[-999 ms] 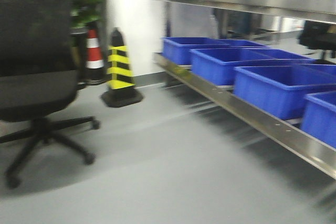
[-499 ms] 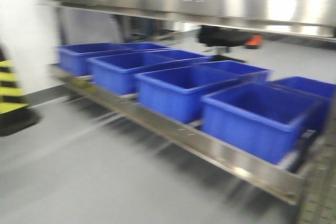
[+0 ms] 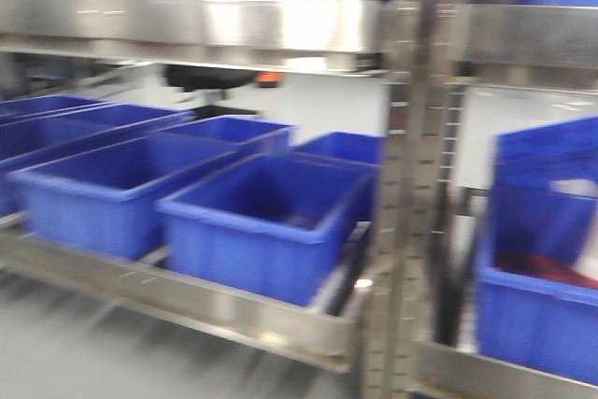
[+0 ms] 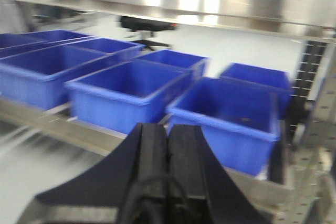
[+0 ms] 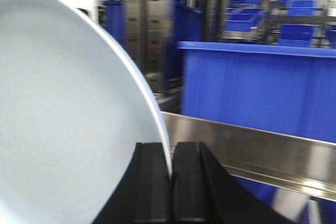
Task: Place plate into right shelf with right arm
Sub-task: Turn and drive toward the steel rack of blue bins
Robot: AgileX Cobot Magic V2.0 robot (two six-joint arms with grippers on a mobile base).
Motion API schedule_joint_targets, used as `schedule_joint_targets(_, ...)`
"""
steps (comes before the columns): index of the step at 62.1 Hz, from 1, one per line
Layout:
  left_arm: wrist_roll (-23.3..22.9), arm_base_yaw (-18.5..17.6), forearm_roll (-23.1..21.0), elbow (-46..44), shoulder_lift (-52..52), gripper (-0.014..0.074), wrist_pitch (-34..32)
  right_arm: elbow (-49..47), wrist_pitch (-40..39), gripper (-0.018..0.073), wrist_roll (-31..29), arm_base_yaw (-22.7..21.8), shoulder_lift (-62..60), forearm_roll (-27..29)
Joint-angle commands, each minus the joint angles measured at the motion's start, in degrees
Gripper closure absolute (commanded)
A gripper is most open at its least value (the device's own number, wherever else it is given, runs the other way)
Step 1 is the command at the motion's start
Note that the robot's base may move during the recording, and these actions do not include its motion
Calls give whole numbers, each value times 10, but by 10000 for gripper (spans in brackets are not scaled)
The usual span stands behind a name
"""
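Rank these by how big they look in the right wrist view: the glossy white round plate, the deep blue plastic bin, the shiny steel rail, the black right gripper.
Largest: the glossy white round plate, though it is nearest the camera.
Next: the deep blue plastic bin.
Last: the shiny steel rail and the black right gripper look alike, so unranked.

glossy white plate (image 5: 63, 124), shiny stainless-steel shelf (image 5: 252, 148), smooth blue plastic bins (image 3: 252, 251).

All three views are smeared by motion blur, the front one worst. Bright indoor light throws white glare along the steel rail (image 3: 271, 25) and washes the floor (image 4: 252, 51) pale. The bins (image 3: 266, 221) hold darker shade inside (edges soft); the plate (image 5: 58, 129) glows evenly
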Motion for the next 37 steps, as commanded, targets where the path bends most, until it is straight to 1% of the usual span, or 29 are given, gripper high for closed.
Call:
schedule_joint_targets(1, -4, -1, -5, 6, -6, 724, -52, -16, -55, 508, -5, -4, 6, -5)
schedule_joint_targets(37, -4, -1, -5, 6, -6, 724, -52, -16, -55, 508, -5, -4, 6, -5)
